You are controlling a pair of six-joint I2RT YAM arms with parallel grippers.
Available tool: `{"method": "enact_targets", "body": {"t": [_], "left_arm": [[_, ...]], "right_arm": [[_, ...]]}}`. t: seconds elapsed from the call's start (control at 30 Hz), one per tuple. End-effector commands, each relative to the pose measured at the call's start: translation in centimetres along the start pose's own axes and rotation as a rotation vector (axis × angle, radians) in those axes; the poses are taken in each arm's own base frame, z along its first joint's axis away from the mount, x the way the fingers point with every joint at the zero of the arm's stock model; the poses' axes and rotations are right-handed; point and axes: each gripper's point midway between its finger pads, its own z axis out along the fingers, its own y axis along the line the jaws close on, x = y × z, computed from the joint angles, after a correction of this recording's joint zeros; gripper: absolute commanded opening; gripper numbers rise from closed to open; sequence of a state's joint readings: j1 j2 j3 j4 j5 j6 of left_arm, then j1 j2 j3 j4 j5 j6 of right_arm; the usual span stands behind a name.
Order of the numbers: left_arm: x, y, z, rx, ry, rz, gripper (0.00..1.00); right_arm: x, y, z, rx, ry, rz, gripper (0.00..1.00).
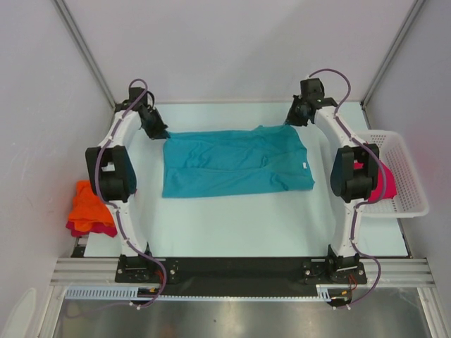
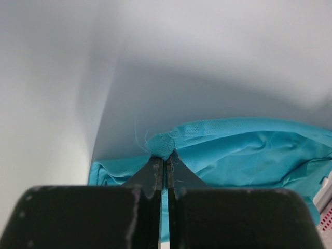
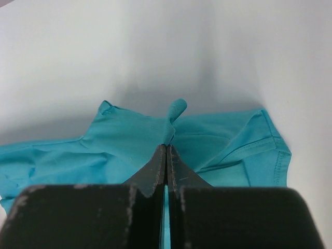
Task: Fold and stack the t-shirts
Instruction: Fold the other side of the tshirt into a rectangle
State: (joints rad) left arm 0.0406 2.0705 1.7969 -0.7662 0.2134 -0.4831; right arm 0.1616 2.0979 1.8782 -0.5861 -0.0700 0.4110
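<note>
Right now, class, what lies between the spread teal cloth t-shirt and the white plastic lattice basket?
Top view: only the right arm and a strip of bare pale table separate the teal t-shirt from the basket.

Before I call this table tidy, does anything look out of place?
The orange shirt and a pink one sit crumpled at the table's left edge, seemingly overhanging it. The teal shirt lies wrinkled, its right end wider.

pink shirt [image 1: 384, 184] half behind right arm [image 1: 350, 172], magenta cloth [image 1: 106, 229], perhaps a shirt, under orange shirt [image 1: 86, 204]
</note>
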Motion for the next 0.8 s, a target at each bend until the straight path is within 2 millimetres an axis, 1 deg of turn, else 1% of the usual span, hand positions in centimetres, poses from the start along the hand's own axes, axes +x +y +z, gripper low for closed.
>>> {"method": "enact_targets", "body": {"t": [0.0, 0.03, 0.1, 0.23, 0.3, 0.33, 0.4, 0.43, 0.47, 0.53, 0.67, 0.77], "left_arm": [[-1.7, -0.2, 0.3, 0.012, -0.032, 0.035, 0.00], [-1.9, -0.3, 0.3, 0.008, -0.037, 0.037, 0.00], [-2.2, 0.0, 0.5, -0.007, -0.038, 0.037, 0.00], [-3.3, 0.1, 0.2, -0.013, -0.058, 0.031, 0.00], [-3.7, 0.5, 0.4, -0.019, -0.059, 0.022, 0.00], [-4.3, 0.3, 0.1, -0.017, -0.071, 0.022, 0.00], [-4.8, 0.8, 0.5, -0.026, -0.070, 0.012, 0.00], [-5.4, 0.6, 0.2, -0.024, -0.083, 0.013, 0.00], [-5.5, 0.8, 0.5, -0.033, -0.080, 0.010, 0.00], [-6.1, 1.0, 0.3, -0.034, -0.086, 0.004, 0.00], [-6.2, 1.0, 0.5, -0.021, -0.078, -0.002, 0.00], [-5.9, 0.9, 0.5, -0.012, -0.069, 0.000, 0.00]], "right_arm": [[-1.8, -0.1, -0.9, 0.012, -0.059, -0.027, 0.00], [-1.7, -0.2, -0.7, 0.016, -0.056, -0.028, 0.00], [-2.4, -0.2, -0.8, 0.018, -0.066, -0.026, 0.00], [-3.3, -0.1, -1.2, 0.018, -0.081, -0.023, 0.00], [-4.0, -0.1, -1.4, 0.017, -0.096, -0.023, 0.00], [-4.2, -0.2, -1.5, 0.019, -0.099, -0.024, 0.00], [-4.8, -0.3, -1.6, 0.021, -0.110, -0.023, 0.00], [-5.1, -0.6, -1.7, 0.026, -0.112, -0.018, 0.00], [-5.3, -0.8, -1.8, 0.029, -0.114, -0.017, 0.00], [-5.9, -1.1, -1.9, 0.033, -0.121, -0.011, 0.00], [-6.0, -1.1, -2.1, 0.031, -0.124, -0.009, 0.00], [-5.5, -1.0, -2.0, 0.030, -0.109, -0.013, 0.00]]}}
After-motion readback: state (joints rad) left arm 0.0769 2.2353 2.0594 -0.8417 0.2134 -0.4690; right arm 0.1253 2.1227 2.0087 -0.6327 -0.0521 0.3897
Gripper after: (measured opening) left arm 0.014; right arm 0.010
